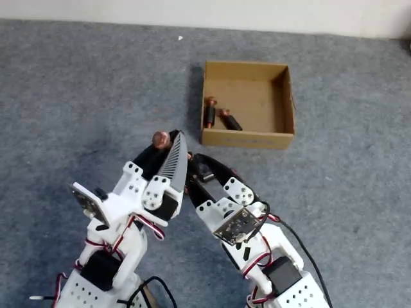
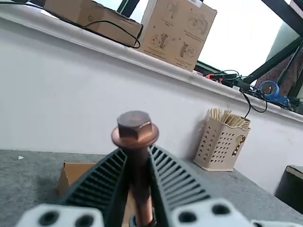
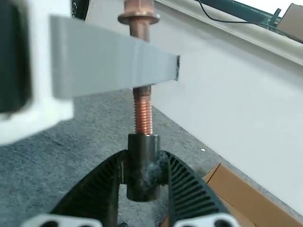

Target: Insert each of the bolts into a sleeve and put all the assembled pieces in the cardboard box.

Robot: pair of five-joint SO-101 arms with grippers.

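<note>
My left gripper (image 2: 137,152) is shut on a copper bolt (image 2: 136,135), which stands upright with its hex head above the fingers. In the high view this bolt (image 1: 160,138) sits at the tip of the left gripper (image 1: 169,142), just short of the box. The right gripper (image 3: 143,158) is shut on a black sleeve (image 3: 142,166), held upright directly under the bolt. The bolt's threaded end (image 3: 143,113) reaches the sleeve's top opening. Beyond both grippers stands the cardboard box (image 1: 247,138), with two assembled pieces (image 1: 210,112) (image 1: 230,120) lying in its near left corner.
Grey carpet covers the table. A white wall runs along its far edge. The two arms stand close together, with the right gripper (image 1: 194,172) tucked beside the left one. The box's brown edge (image 3: 236,191) lies beyond the sleeve.
</note>
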